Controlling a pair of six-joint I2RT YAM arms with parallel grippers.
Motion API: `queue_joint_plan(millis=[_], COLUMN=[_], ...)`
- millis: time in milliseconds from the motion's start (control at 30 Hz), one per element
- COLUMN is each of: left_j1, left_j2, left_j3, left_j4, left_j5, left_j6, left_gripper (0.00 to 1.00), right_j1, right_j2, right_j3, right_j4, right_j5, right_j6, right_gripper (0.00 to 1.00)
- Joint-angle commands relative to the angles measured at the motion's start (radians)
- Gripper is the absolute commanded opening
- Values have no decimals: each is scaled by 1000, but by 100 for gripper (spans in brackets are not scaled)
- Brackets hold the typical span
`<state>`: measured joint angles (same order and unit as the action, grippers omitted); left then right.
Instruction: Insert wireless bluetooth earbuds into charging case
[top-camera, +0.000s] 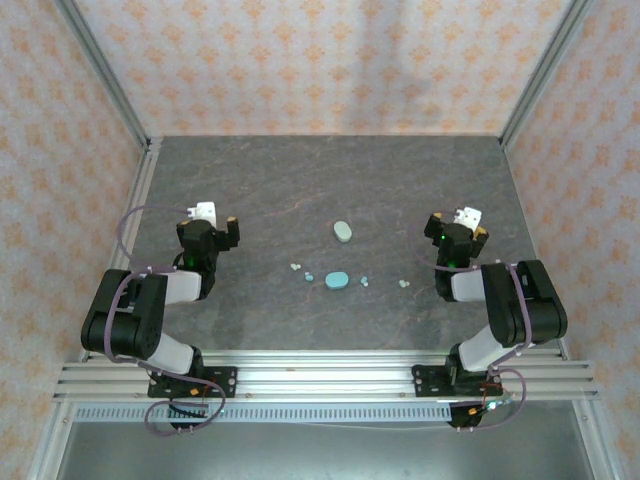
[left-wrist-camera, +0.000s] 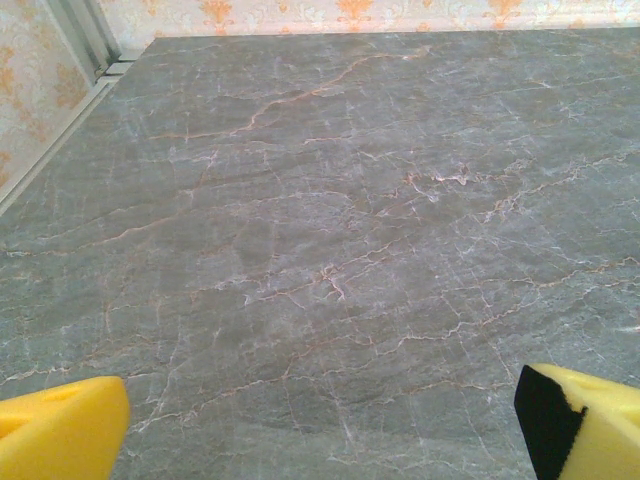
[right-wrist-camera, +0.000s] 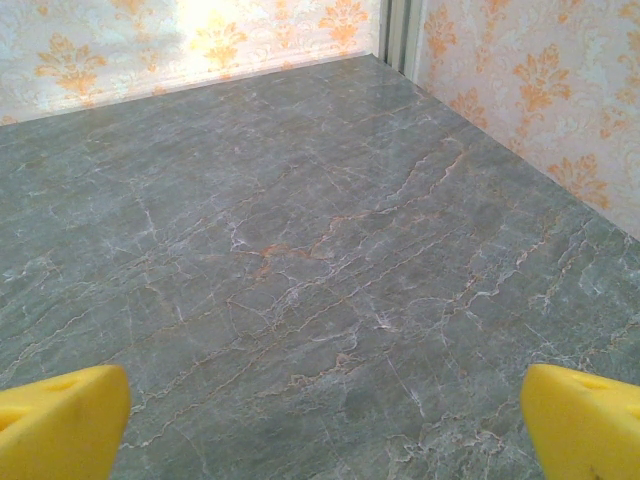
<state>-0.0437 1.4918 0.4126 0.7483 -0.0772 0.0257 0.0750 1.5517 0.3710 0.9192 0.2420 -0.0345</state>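
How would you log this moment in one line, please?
left jaws: open, empty | right jaws: open, empty | earbuds: loose on table | teal case, pale green case: untouched

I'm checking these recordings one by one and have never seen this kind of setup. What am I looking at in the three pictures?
Two small robot arms are bolted at the near edge of a dark marbled table. The overhead picture looks down from above and behind them. The left gripper and right gripper both stand open and hold nothing. The other two pictures come from cameras on the wrists. The yellow fingers at the bottom corners are each gripper's own, looking across the tabletop. Between the arms lie a pale green oval case, a blue oval case and several tiny pale earbuds scattered beside the blue one.
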Motion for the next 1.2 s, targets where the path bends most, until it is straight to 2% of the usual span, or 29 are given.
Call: queue_joint_plan(millis=[0,967,1067,1167], left_j1=[1,1,2,1], left_j2=[5,4,-34,-60], left_j3=[18,20,98,176], left_j4=[-12,-16,-179,-321], left_j5=[6,11,15,16], left_j6=[-8,-5,-9,-4], left_gripper=[100,100,100,100], right_j1=[-6,-6,-6,-2], right_j2=[1,-2,-42,-160], right_j3=[2,-7,-36,-33], right_j4=[5,19,43,-69], right_j5=[-3,-5,-29,-49], right_j6=[5,7,-5,-18], right_gripper=[99,99,99,99])
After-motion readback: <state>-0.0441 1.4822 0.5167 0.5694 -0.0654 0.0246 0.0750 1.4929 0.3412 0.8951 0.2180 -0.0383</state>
